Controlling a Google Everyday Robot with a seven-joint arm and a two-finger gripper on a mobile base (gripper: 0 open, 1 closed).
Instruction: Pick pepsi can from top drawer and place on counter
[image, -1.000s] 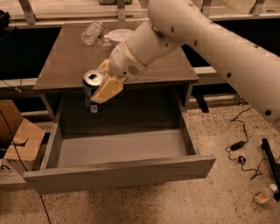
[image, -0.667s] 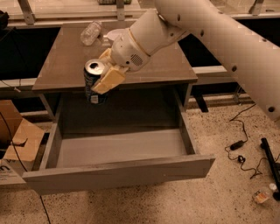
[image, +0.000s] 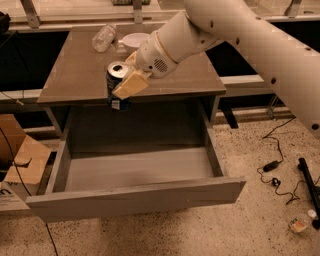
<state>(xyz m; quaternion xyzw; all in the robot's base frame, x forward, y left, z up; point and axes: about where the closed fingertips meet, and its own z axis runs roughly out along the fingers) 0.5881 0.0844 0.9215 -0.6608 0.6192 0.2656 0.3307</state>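
The pepsi can (image: 116, 82), dark blue with a silver top, is held in the air by my gripper (image: 126, 80), which is shut on it. The can hangs at the counter's front edge, its bottom below the edge line and above the drawer's back. The top drawer (image: 135, 197) is pulled out wide, and its grey floor holds nothing. The counter (image: 70, 75) is a brown-grey tabletop behind the drawer. My white arm reaches in from the upper right.
A clear plastic bottle (image: 103, 38) lies at the back of the counter, with a white bowl (image: 134, 39) beside it. A cardboard box (image: 22, 160) stands left of the drawer. Cables (image: 274, 165) lie on the speckled floor at right.
My gripper has lifted the can up and a little toward the counter, out of the drawer space to the height of the counter's edge.
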